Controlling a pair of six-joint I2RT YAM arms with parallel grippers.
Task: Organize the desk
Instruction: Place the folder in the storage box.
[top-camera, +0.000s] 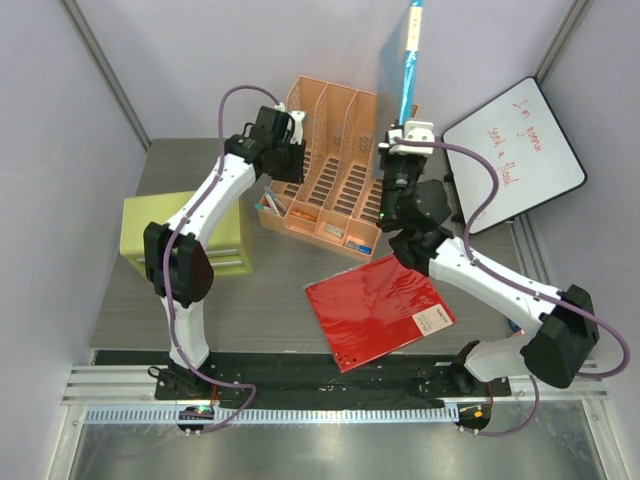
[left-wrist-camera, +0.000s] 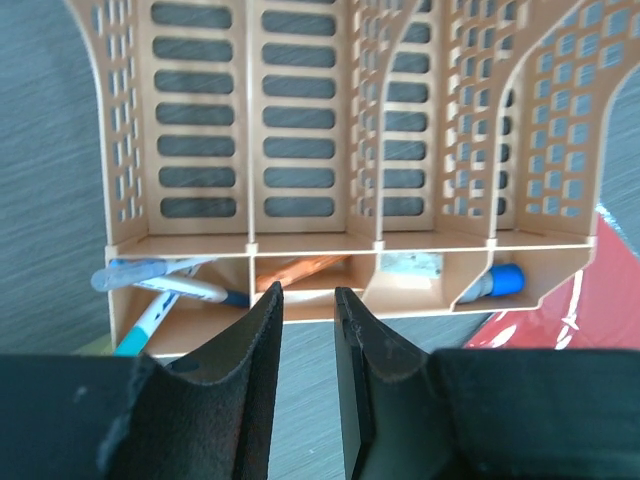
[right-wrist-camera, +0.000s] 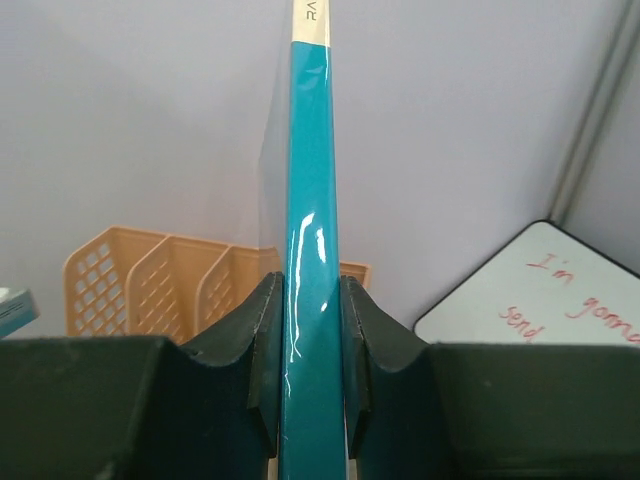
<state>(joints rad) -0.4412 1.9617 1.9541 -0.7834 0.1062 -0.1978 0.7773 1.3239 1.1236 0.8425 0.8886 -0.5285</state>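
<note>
Right wrist: right gripper clamps teal glossy plastic folder, long axis vertical; orange mesh file rack at its 9 o'clock from above. Left gripper narrow, empty.

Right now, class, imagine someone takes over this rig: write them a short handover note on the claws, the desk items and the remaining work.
Left claw: open, empty, over the orange rack's front trays.
Right claw: shut on the teal folder, held upright by the rack's right end.
The red folder lies flat on the desk; whiteboard at right rear.
Done: teal folder grasped. Left: file it, then likely the red folder.
</note>
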